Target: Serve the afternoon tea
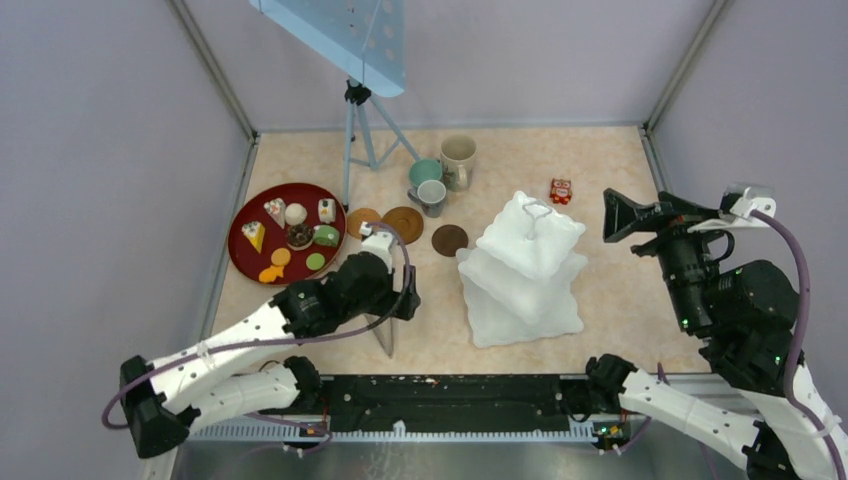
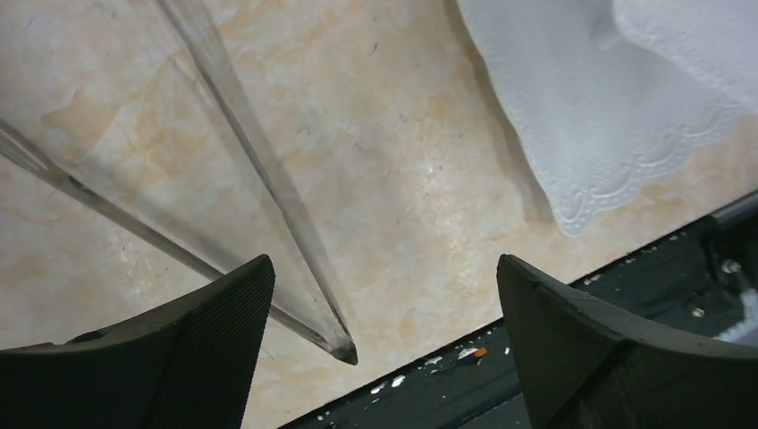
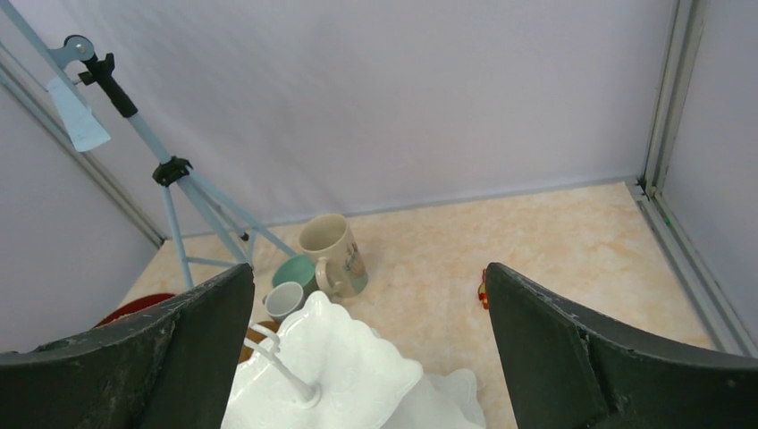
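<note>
The marbled table (image 1: 620,160) carries the white three-tier stand (image 1: 525,265), which sits right of the middle, toward the near edge. The left arm (image 1: 250,335) reaches in from the near left of the stand. Its claw (image 2: 384,264) points down at the table just left of the stand's bottom tier, released, with its fingers (image 2: 206,331) spread wide and grasping nothing. The right claw (image 3: 366,273) hangs in the air to the right of the stand, higher than its top tier, also spread wide with nothing in it.

Well left of the stand lies the round dark-red tray (image 1: 243,262), and the toy cakes and cookies (image 1: 299,236) rest on it. Behind the stand to its left three mugs cluster close together: the tall beige mug (image 1: 459,158), the teal mug (image 1: 424,171) and the small grey mug (image 1: 432,195). Three brown coasters (image 1: 403,224) lie in a row between tray and stand, the last one just off the stand's left corner. The thin metal tongs (image 2: 268,179) lie flat on the table left of the stand, their tip between the left claw's fingers. A small red item (image 1: 560,191) sits just behind the stand.
</note>
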### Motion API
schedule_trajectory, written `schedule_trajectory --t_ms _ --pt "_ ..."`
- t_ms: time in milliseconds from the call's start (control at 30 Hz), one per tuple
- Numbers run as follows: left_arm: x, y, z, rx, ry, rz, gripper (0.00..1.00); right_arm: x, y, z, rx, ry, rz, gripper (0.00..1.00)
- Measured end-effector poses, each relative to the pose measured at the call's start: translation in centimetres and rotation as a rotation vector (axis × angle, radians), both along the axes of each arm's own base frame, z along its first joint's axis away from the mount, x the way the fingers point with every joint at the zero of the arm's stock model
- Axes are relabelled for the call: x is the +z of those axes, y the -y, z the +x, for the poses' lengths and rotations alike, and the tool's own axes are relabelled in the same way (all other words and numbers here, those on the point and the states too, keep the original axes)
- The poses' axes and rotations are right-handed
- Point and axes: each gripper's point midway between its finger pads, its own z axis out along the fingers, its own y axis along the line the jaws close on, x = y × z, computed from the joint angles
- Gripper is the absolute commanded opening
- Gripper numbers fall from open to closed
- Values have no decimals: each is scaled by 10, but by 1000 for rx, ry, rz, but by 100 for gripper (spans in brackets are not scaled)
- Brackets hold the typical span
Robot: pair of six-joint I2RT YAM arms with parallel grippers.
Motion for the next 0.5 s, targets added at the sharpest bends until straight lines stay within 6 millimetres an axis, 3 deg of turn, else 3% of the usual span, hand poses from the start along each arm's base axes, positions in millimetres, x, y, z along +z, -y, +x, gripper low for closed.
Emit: schedule_trajectory --t_ms 233,367,500 --pt "-43 -3 -25 265 10 174 99 -12 -6 1 22 2 -15 99" --pt "-77 -27 -44 486 -2 349 99 -15 -6 0 30 10 -30 99" --pt "-93 -48 -45 684 43 440 99 -11 -7 -1 44 29 -35 99"
